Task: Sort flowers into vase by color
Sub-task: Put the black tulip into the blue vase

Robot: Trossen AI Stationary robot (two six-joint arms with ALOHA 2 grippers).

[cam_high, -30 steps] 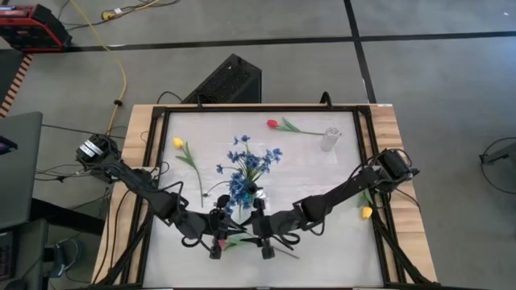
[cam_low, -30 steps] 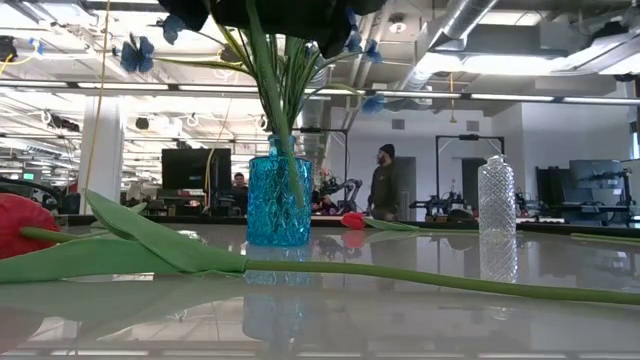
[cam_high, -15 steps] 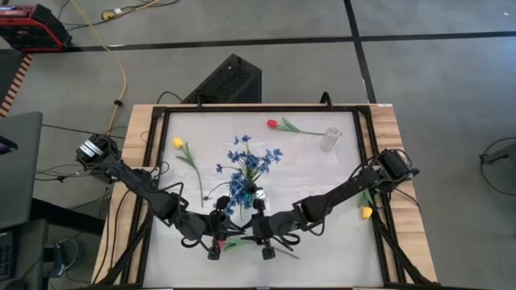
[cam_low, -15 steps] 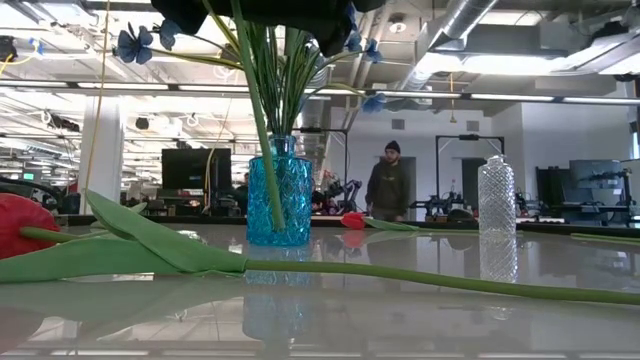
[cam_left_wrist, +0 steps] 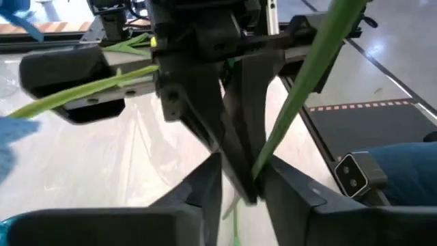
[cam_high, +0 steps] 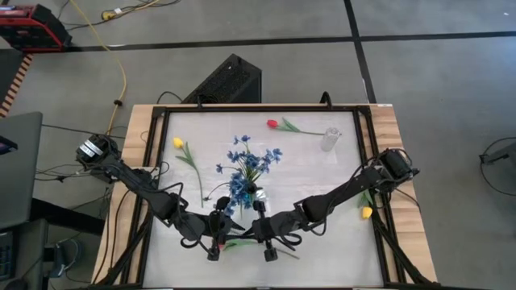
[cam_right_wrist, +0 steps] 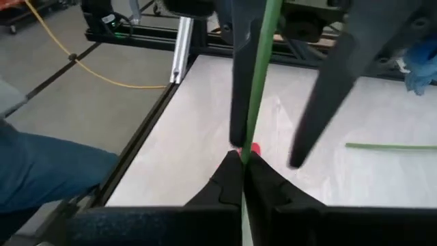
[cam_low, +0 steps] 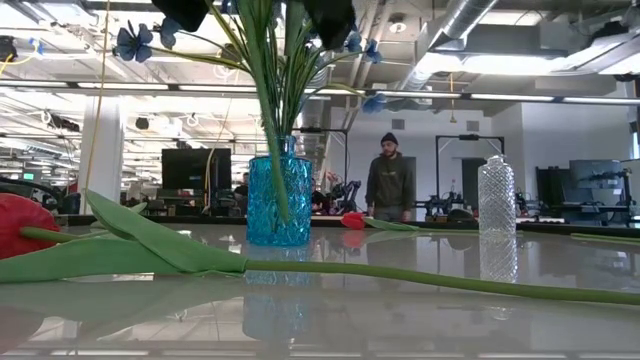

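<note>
White tabletop (cam_high: 322, 185) fills the middle of the high view, framed in black and wood, with grey floor around it. Near its centre a blue vase (cam_low: 279, 203) is seen, filled with blue sprays (cam_high: 250, 161). At the lower middle of the high view the left gripper (cam_high: 219, 234) and the right gripper (cam_high: 260, 228) are brought close together, facing each other, just below the vase. In the right wrist view a green stem (cam_right_wrist: 258, 75) is pinched between the right gripper's fingers (cam_right_wrist: 225, 181), which are pressed together on it. In the left wrist view the left gripper's fingers (cam_left_wrist: 205, 188) are spread around the other gripper's tips and the stem. A red tulip (cam_low: 25, 225) with a long leaf is laid flat at the left of the low view. Another red tulip (cam_high: 272, 124) is found at the upper middle of the table beside a clear vase (cam_high: 329, 138), a yellow tulip (cam_high: 178, 142) at the upper left, and a second yellow tulip (cam_high: 367, 213) at the right edge. A person (cam_low: 389, 183) is seen in the background.
</note>
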